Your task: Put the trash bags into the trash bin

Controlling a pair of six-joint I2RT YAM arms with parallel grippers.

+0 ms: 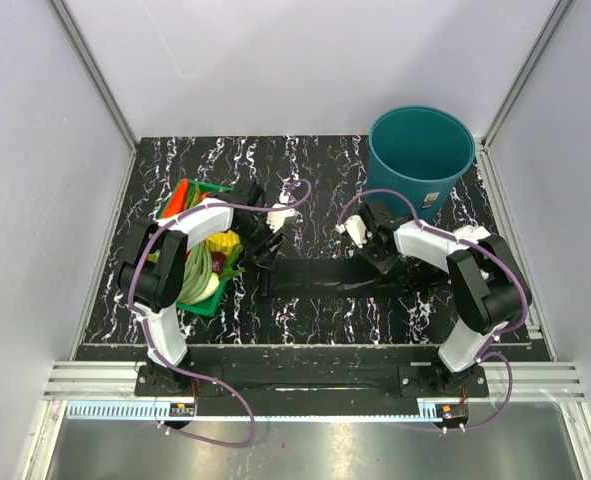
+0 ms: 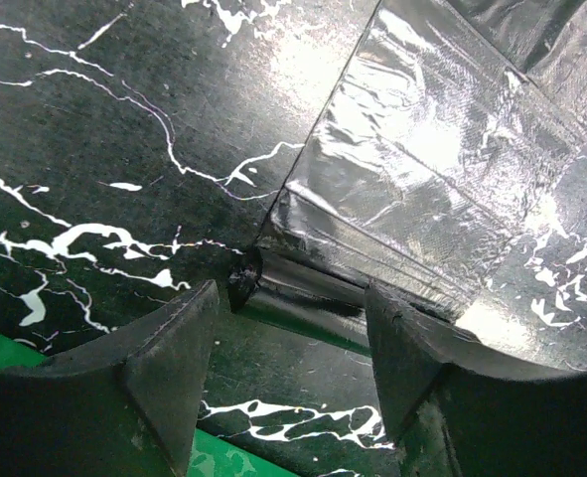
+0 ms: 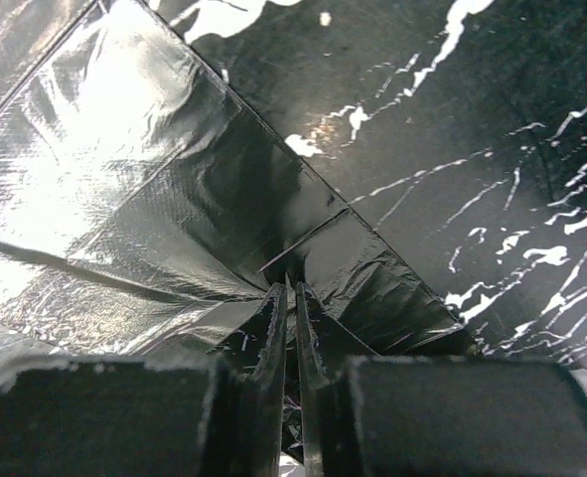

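A: Gripper states, quick.

B: Left gripper [image 2: 291,298] has its jaws partly apart, straddling one corner of the trash bag [image 1: 325,276]. The corner sits just ahead, between the fingers [image 2: 179,343], and isn't pinched yet. Right gripper [image 3: 291,290] is nearly closed, with a thin fold of the film nipped at its tips.

A: Where's the bag?

B: Flat on the counter [image 1: 305,180], stretched between the two grippers with one end at each. The trash bin [image 1: 400,180] stands beyond the right gripper, apart from the bag. The vegetable tray [image 1: 205,303] is just outside the left gripper. I can only make out one bag.

A: How will it handle?

B: My guess is almost weightless. It's thin, glossy, crinkly film, very floppy and likely slick on the pads. Lifted from both ends, it should sag in the middle and drape.

A: Where should it be held?

B: At the corners or along the folded edge, where the layers double up. Pinch deep, because a shallow nip on a single layer could slide out. The left gripper probably has to go low enough to catch the film, not the counter.
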